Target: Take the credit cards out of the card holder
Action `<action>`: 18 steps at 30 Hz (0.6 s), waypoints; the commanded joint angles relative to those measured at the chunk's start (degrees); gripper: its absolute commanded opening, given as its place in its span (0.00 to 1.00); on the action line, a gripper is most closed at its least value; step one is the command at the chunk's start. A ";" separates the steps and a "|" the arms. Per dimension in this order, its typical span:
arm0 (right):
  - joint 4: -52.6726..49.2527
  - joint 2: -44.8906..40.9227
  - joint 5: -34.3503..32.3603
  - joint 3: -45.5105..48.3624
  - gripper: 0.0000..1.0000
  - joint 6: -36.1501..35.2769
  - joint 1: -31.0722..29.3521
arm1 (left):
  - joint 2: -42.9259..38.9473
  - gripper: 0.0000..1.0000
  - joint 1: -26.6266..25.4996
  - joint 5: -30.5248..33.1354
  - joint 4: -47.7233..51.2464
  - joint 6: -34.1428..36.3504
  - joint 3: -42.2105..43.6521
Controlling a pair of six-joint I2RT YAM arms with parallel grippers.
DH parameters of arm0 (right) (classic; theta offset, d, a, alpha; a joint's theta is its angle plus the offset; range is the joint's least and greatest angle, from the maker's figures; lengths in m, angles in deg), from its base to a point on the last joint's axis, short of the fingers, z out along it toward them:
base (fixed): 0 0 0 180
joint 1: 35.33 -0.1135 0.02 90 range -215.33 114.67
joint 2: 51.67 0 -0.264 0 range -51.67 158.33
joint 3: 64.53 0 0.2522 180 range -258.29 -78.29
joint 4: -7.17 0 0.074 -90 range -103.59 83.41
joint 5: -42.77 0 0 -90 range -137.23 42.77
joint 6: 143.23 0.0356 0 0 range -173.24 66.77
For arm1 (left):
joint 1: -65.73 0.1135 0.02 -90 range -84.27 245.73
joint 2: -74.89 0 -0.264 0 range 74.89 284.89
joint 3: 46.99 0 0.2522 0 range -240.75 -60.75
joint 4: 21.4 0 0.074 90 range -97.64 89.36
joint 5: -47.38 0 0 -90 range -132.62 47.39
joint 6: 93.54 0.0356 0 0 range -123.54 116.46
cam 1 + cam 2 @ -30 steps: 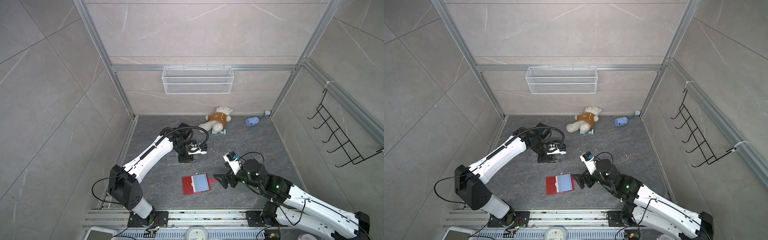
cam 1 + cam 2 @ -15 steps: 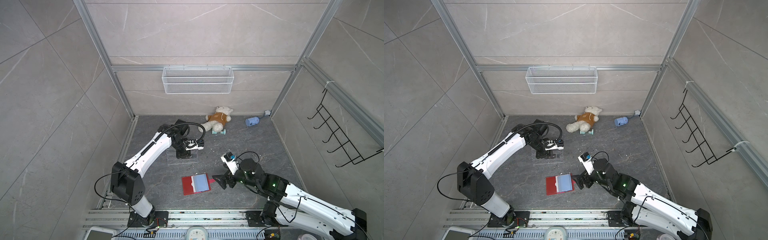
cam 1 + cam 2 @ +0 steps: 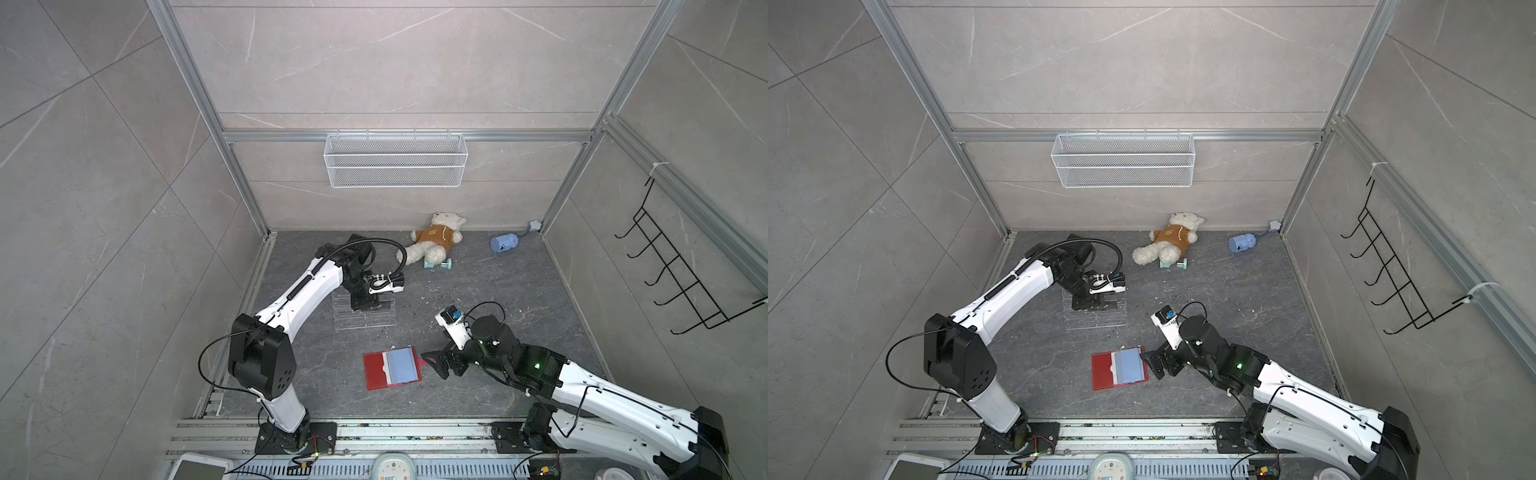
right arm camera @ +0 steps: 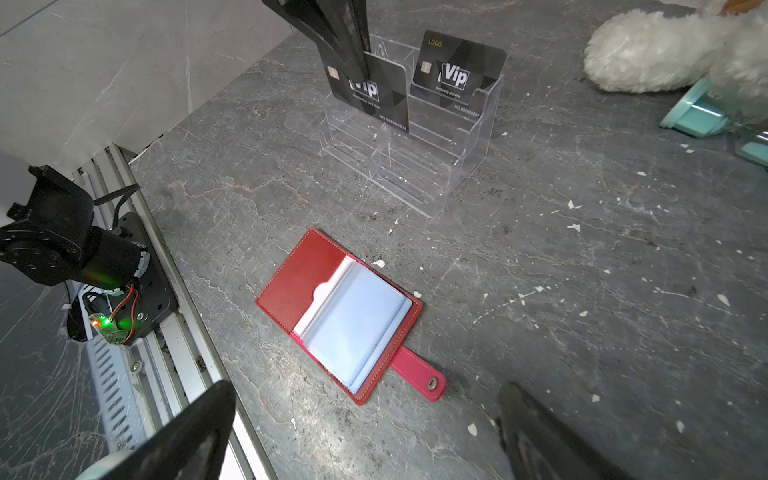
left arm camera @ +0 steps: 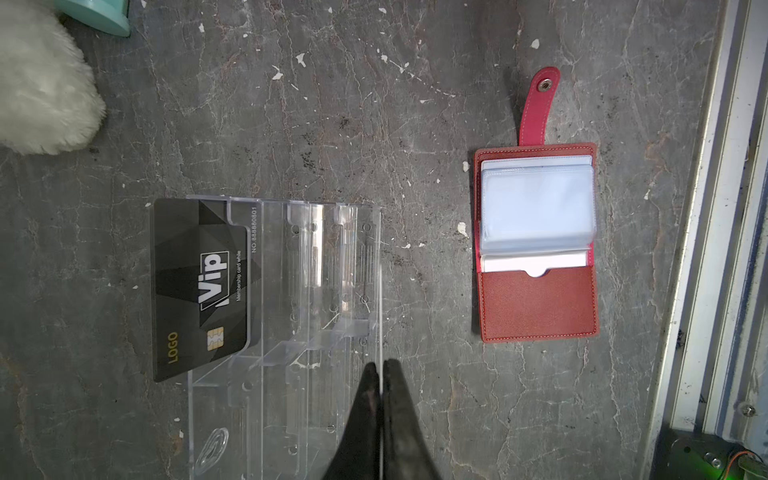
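Note:
The red card holder [image 3: 376, 372] [image 3: 1105, 373] lies open on the floor with its pale blue sleeves up and its snap tab [image 4: 419, 374] pointing at my right gripper. It also shows in the left wrist view [image 5: 536, 303] and the right wrist view [image 4: 299, 274]. My right gripper [image 3: 436, 361] [image 3: 1152, 361] [image 4: 365, 390] hovers open just beside the tab, holding nothing. My left gripper [image 3: 365, 301] [image 3: 1094, 302] [image 5: 380, 365] is shut on a black Vip credit card [image 4: 374, 93], edge-on [image 5: 380, 316] in its own view, at the clear rack's rear tier. A second credit card [image 5: 199, 282] [image 4: 457, 70] stands in the rack.
The clear acrylic rack [image 3: 363, 320] [image 3: 1096, 322] [image 4: 415, 166] stands behind the card holder. A teddy bear [image 3: 436, 241], a teal dumbbell [image 3: 436, 262] and a blue cup [image 3: 503, 243] lie by the back wall. An aluminium rail [image 4: 166, 332] borders the floor's front edge.
My left arm has shifted a little toward the back wall, carrying its card over the rack. My right gripper has barely moved and stays open by the tab.

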 commanded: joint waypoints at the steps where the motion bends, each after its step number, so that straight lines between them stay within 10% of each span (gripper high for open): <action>1: 1.54 1.00 1.06 -1.73 1.00 -1.06 -0.22 | 0.69 0.00 0.81 -2.46 -1.09 1.75 -2.52; 18: 2.77 4.52 1.37 -3.03 1.00 -1.30 -0.27 | 4.67 0.00 3.12 -5.12 -3.62 3.34 -4.56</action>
